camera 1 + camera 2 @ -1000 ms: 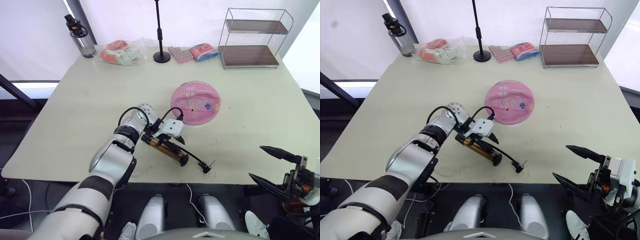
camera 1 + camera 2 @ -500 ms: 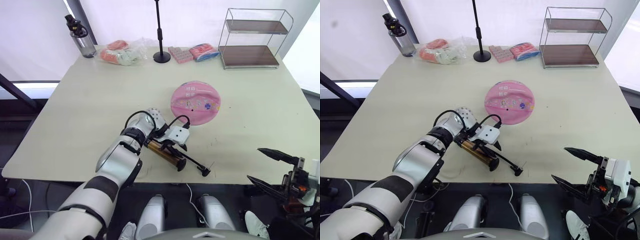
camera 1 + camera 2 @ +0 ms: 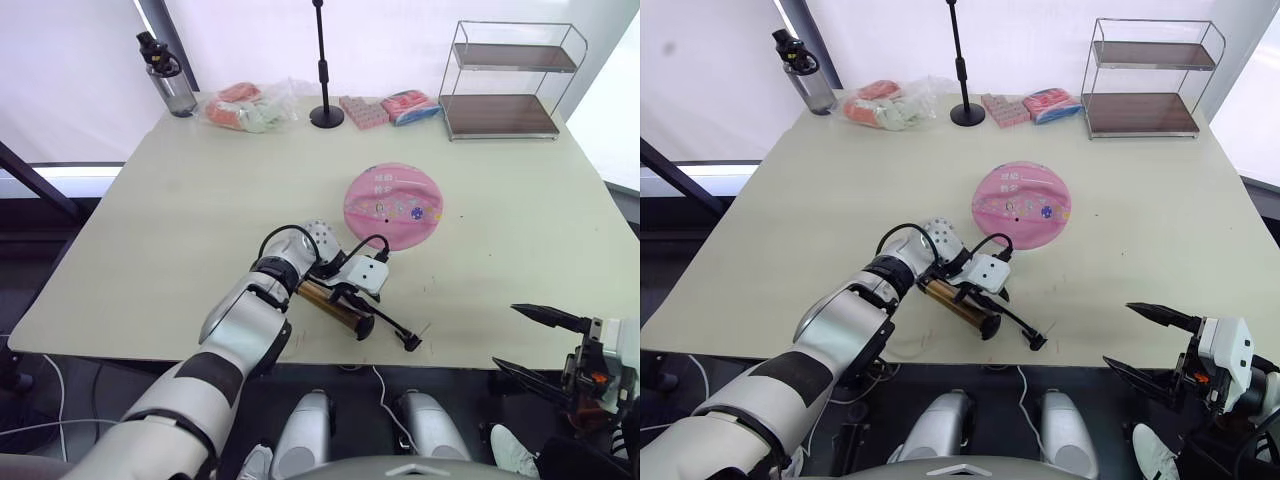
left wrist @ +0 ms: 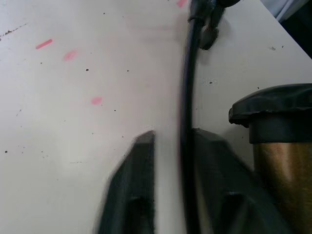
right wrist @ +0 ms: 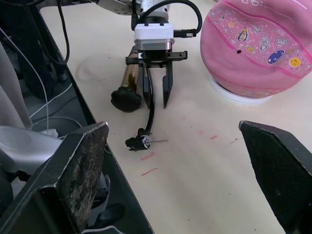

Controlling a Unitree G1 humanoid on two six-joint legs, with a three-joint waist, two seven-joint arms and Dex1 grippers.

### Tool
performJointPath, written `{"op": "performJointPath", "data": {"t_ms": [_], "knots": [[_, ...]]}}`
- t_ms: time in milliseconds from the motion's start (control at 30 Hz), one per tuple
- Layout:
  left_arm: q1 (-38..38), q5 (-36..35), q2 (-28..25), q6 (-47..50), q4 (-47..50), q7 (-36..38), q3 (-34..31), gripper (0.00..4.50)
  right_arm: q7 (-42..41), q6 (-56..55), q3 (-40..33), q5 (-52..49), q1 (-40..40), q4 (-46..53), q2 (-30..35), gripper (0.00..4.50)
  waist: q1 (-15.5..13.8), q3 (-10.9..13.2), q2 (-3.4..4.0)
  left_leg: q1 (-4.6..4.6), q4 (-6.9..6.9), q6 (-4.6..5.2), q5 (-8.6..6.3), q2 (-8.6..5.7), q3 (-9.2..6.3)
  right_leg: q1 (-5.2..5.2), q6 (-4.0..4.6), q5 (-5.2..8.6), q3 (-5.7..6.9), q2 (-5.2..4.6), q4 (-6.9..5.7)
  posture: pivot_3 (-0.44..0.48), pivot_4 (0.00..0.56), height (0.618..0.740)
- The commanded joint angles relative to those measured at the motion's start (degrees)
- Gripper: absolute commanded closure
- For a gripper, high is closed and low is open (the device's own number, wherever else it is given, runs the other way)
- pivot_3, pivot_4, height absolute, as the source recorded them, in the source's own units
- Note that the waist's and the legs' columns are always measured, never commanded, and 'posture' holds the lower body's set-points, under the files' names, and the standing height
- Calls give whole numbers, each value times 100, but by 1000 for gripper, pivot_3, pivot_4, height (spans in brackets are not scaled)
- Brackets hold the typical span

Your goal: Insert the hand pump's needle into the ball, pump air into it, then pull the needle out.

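Left eye view has the whole setup on a pale worktop [image 3: 180, 220], and I'll use the ball [image 3: 393, 205] as the reference for everything: it's pink, with little colourful prints, and sits roughly mid-worktop on a pale ring that you can see under it in the right wrist view. The hand pump [image 3: 338, 308] lies flat on the worktop a bit nearer the robot than the ball and off to the ball's left, its bronze barrel angled and one black end cap pointing toward the near edge. The left hand [image 3: 372, 303] is down at the pump; its two black fingers [image 4: 131, 195] are spread only a narrow bit, and the thin black hose [image 4: 187, 87] runs right through the gap between them while the barrel sits just beside the outer finger. Can't tell if the fingers actually pinch the hose. The hose trails on to the needle [image 5: 160, 142], which lies on the worktop close to the near edge, well apart from the ball. The right hand [image 3: 548, 345] hangs off the worktop's near edge, to the ball's right and much closer to the robot, fingers spread wide with nothing in them.
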State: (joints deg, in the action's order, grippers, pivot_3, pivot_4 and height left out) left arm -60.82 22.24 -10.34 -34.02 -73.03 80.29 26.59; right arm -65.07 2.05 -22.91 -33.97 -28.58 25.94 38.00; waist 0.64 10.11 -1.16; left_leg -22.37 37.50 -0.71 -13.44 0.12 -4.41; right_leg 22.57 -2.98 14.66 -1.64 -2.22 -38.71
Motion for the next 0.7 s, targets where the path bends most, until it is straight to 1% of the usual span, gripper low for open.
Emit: {"op": "performJointPath", "data": {"t_ms": [33,200,333,500,700], "knots": [[93,306,-25,34,-88,-128,246,4442,18,0,-11,-48,52,134,53,0,3,-2,1,3,0,0,0,0,0,-2,0,0,0,0,0,0,150,731],[147,180,-22,32,-50,-41,180,4442,16,-22,5,-53,87,140,36,0,2,-3,2,8,0,0,0,0,0,-5,0,0,-1,0,-1,0,150,731],[147,-80,-31,59,23,78,-53,4442,65,-47,47,-133,152,173,-65,0,4,-2,1,6,0,0,0,0,0,-4,0,0,0,0,0,0,150,731],[155,-753,-28,261,222,315,-653,4442,329,19,37,-300,209,290,-303,0,8,0,1,-12,0,0,0,0,-4,12,0,0,3,0,1,0,150,731],[415,-1707,-26,977,853,511,-1430,4442,1045,254,144,-323,317,501,-636,0,9,0,2,-30,0,0,0,0,-11,26,0,-1,9,0,1,0,150,731]]}}
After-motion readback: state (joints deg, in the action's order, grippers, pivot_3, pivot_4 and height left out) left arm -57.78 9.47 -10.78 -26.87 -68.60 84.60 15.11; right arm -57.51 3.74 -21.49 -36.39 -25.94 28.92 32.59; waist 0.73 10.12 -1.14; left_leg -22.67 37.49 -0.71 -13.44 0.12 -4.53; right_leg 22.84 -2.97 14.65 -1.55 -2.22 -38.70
